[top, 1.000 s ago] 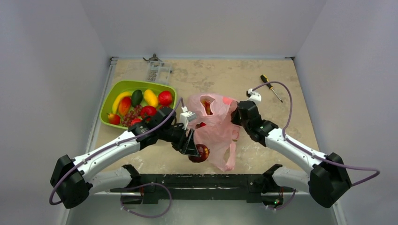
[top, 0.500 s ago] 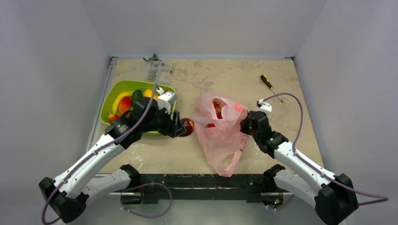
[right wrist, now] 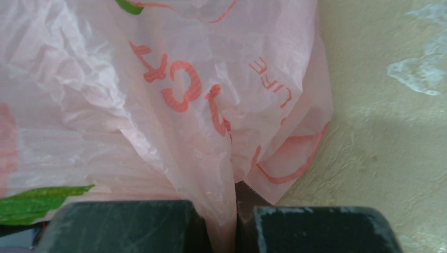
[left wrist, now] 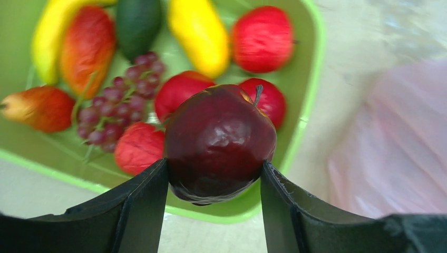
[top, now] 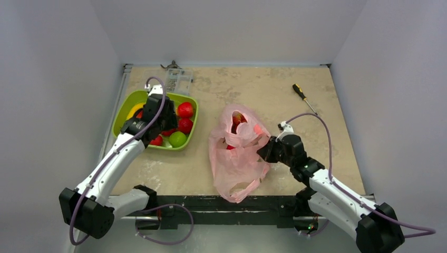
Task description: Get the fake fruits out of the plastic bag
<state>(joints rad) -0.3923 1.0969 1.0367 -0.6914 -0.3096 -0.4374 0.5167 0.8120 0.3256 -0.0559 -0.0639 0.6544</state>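
My left gripper (left wrist: pixel 213 166) is shut on a dark red apple (left wrist: pixel 219 139) and holds it above the lime-green tray (left wrist: pixel 311 79). The tray holds a banana (left wrist: pixel 45 37), a dark green fruit (left wrist: pixel 138 21), a grape bunch (left wrist: pixel 118 100) and several red fruits. In the top view the left gripper (top: pixel 162 117) hangs over the tray (top: pixel 122 113) and hides the apple. My right gripper (right wrist: pixel 234 211) is shut on a fold of the pink plastic bag (right wrist: pixel 184 95). In the top view it (top: pixel 265 151) pinches the bag's (top: pixel 234 158) right side. Red fruit (top: pixel 237 122) shows in the bag's open mouth.
A screwdriver (top: pixel 302 95) lies at the far right of the table. A clear plastic piece (top: pixel 176 80) lies beyond the tray at the back edge. A green fruit (top: pixel 177 139) sits in the tray's near right corner. Walls close the table on three sides.
My left gripper carried the dark red apple from beside the bag leftwards and away to above the tray. My right gripper drew the bag nearer, still pinching it.
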